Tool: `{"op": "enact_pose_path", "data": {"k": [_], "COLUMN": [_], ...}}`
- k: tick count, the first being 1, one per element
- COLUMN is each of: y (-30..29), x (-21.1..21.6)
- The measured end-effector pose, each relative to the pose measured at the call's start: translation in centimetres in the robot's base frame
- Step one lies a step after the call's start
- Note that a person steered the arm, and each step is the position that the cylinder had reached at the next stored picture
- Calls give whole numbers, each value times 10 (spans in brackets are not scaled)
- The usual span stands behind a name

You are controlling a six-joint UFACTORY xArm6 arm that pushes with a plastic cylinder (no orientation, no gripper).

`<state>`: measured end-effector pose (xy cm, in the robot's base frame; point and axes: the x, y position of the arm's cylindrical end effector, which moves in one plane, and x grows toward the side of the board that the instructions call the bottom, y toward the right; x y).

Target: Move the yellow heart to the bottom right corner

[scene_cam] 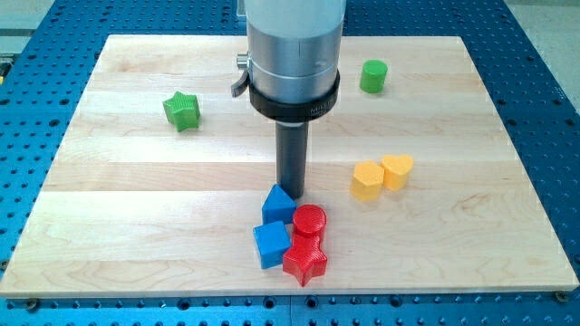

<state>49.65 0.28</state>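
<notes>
Pincer-less tip (292, 193) close behind one of two blue blocks (276, 205), beside two red, two yellow, two green.

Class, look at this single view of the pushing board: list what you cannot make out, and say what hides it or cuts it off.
1. My tip: its very end sits behind the blue pentagon-like block, so whether they touch is unclear.
2. The arm's upper part: cut off by the view's top.
3. The red cylinder is partly hidden by the red star.
4. The yellow heart and yellow hexagon: any gap between them cannot be told.
</notes>
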Motion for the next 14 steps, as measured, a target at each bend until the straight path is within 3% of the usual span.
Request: {"op": "enact_pose_path", "data": {"k": [2, 4, 5, 6, 7, 8, 10, 11, 13, 14], "y": [30, 154, 178, 158, 121, 119, 234, 246, 137, 132], "x": [-56, -51, -38, -70, -50, -25, 31, 37, 14, 24]}}
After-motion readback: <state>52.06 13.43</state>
